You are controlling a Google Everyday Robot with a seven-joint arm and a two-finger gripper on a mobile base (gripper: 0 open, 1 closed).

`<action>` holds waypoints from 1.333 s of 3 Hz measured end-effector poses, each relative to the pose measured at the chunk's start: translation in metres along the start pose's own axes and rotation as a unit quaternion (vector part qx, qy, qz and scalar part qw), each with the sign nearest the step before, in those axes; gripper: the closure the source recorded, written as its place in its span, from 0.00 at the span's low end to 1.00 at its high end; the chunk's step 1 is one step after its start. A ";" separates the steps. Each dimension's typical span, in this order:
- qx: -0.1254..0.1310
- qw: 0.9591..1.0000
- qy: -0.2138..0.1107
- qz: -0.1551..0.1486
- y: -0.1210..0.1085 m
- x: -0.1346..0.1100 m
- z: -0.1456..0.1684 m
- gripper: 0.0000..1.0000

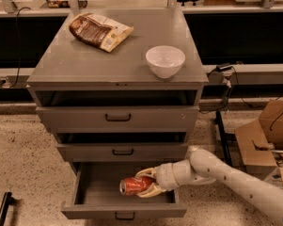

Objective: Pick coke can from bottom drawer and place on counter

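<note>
The red coke can (133,185) is held on its side above the open bottom drawer (125,212), metallic end facing left. My gripper (147,184) reaches in from the right and is shut on the coke can, one cream finger above it and one below. The can is raised well off the drawer floor. The white arm runs off to the lower right. The grey counter (117,62) tops the cabinet above.
A brown-and-cream snack bag (100,30) lies at the counter's back left and a white bowl (165,60) at its front right. The two upper drawers (118,118) stand slightly ajar. Cardboard boxes (268,135) and cables sit on the floor to the right.
</note>
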State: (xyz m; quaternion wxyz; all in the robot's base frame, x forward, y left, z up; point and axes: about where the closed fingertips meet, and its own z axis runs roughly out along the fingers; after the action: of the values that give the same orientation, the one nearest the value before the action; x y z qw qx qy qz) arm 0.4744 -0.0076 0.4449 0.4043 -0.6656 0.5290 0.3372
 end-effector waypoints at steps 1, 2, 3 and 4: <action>-0.020 0.999 0.031 -0.006 -0.009 -0.054 -0.031 1.00; -0.037 0.997 0.060 -0.029 -0.022 -0.118 -0.058 1.00; -0.031 0.996 0.063 -0.050 -0.039 -0.157 -0.080 1.00; -0.032 0.994 0.076 -0.074 -0.049 -0.196 -0.091 1.00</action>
State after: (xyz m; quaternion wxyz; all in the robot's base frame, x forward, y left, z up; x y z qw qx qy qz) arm 0.4827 0.0009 0.6667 0.3652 -0.7392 0.4962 0.2719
